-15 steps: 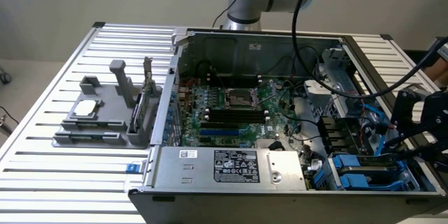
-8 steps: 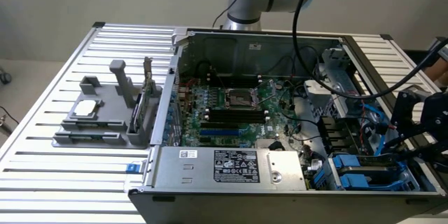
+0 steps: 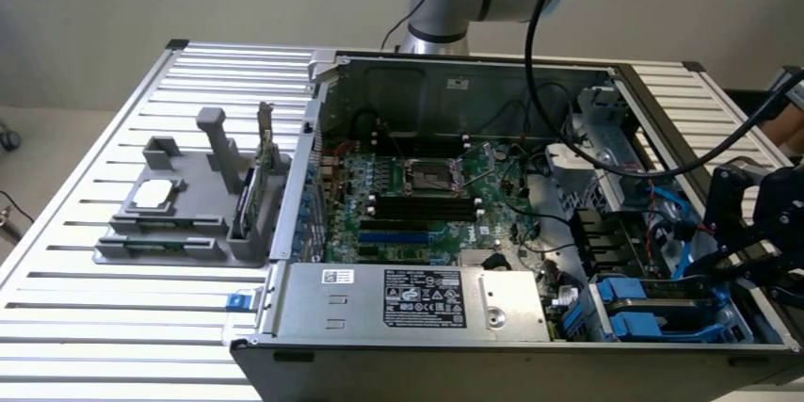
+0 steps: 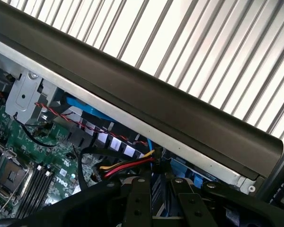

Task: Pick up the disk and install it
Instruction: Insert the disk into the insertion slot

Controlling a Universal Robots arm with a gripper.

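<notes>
The disk (image 3: 653, 313), silver-grey in a blue plastic carrier, lies in the drive bay at the near corner of the open computer case, on the exterior view's right. My black gripper (image 3: 741, 251) hangs over the case's right side, just above and slightly to the right of that bay. In the wrist view the gripper (image 4: 158, 191) points down into the case beside its dark rim (image 4: 146, 94), with blue plastic and red, yellow and black wires close below it. Whether it touches the disk is hidden.
A grey labelled power-supply box (image 3: 415, 298) fills the near side of the case. The green motherboard (image 3: 421, 195) lies in the middle. A grey fixture (image 3: 176, 214) holding a small square chip stands on the slatted metal table (image 3: 88, 327) to the left. Black cables (image 3: 653, 167) loop over the right side.
</notes>
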